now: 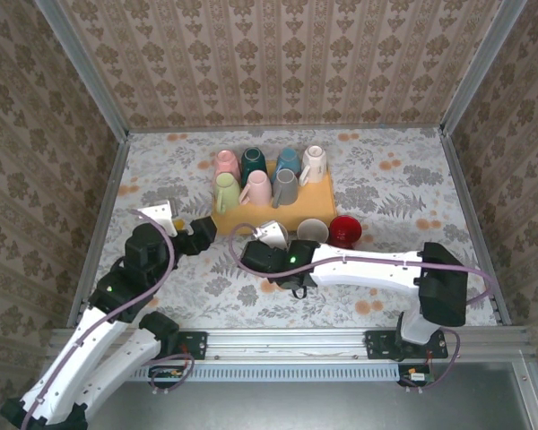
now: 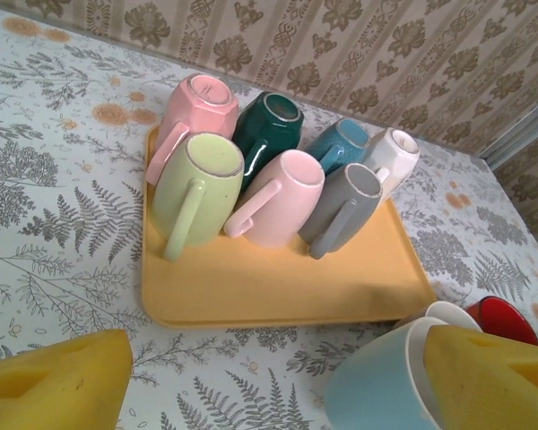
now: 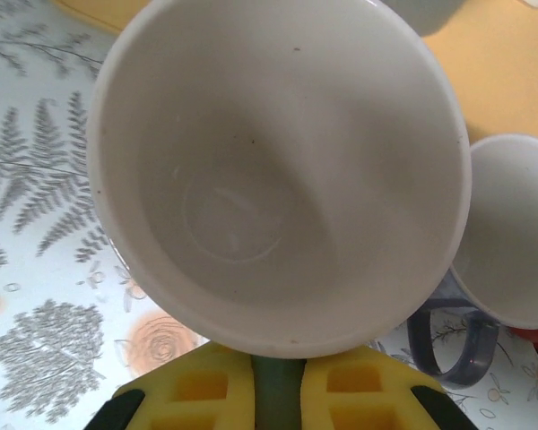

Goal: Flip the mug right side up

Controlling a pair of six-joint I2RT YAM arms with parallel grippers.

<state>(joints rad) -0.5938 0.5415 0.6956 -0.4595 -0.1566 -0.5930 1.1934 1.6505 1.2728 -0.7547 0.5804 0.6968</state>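
Leaning mug [image 2: 369, 387], mouth upward, long axis tilted

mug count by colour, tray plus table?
pink mugs: 2
light green mug: 1
dark green mug: 1
blue mug: 1
white mug: 1
grey mug: 1
red mug: 1
light blue mug: 1
mug with grey-blue handle: 1
Total: 10

Fern-patterned table [image 1: 386, 179], yellow tray [image 1: 316, 211] toward the back, pale mug [image 1: 312, 231] and red mug [image 1: 344, 230] beside tray.
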